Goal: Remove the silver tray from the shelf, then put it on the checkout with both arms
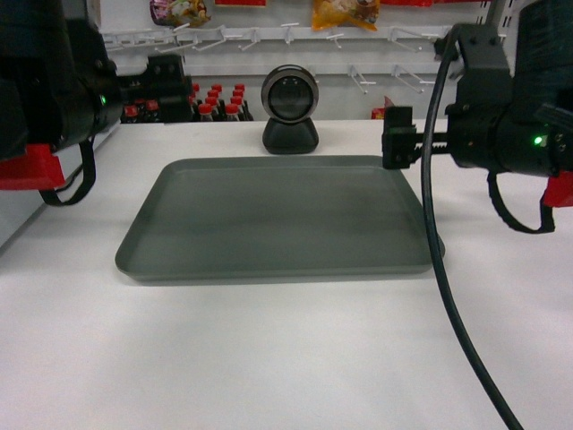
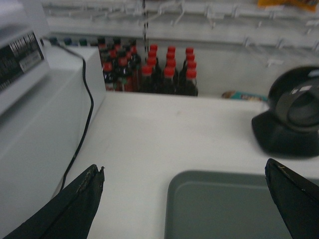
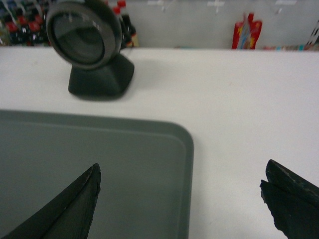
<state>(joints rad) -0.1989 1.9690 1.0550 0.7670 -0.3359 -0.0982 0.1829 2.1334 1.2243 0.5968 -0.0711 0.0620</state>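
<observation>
Silver tray (image 1: pixel 277 219): a large grey-silver rectangle with rounded corners and a low rim, lying flat on the white table (image 1: pixel 269 358), near the middle of the head view, nothing inside it.
Table: broad and plain white; it carries the tray and a black scanner (image 1: pixel 290 109).
Scanner: a round black head on a dark base, standing just behind the tray's far edge, apart from it.
Left claw (image 2: pixel 184 199): spread wide; its 2 black fingertips (image 2: pixel 87 191) frame the tray's far-left corner from above, 1 over bare table, the other over the tray, touching nothing.
Right claw (image 3: pixel 182 199): spread wide; 1 fingertip (image 3: pixel 82 196) hangs over the tray's right corner, the other over bare table beside the rim, holding nothing.
Arms: in the head view both black arms sit raised at the tray's 2 sides, each with a small green light and red parts; a black cable (image 1: pixel 439 269) drapes from the right arm across the tray's right edge.
Background: rows of dark bottles (image 2: pixel 159 69) with red caps beyond the table, white peg hooks (image 1: pixel 269 38) on the wall, a grey box (image 2: pixel 35 129) with a cable at far left.
</observation>
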